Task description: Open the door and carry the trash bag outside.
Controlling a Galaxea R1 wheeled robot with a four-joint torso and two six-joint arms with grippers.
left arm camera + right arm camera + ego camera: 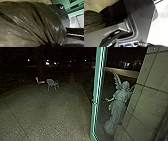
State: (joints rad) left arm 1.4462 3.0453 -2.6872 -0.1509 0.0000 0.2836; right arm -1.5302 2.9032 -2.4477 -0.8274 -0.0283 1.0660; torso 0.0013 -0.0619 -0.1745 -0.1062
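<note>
The green-framed door (96, 97) stands open in the head view, its tall edge right of the middle and the paved yard in plain sight to its left. A full dark trash bag (31, 21) spreads over much of the left wrist view. Its creased plastic draws together into a neck at my left gripper (50, 45), which is shut on it. In the right wrist view the gathered side of the same bag (93, 20) shows beyond the robot's own parts. How my right gripper stands cannot be told.
A winged pale statue (117, 105) stands between the door edge and the tiled wall (150, 92) on the right. Farther out on the dark yard paving (47, 112) are a light chair (51, 84) and another pale seat (39, 81).
</note>
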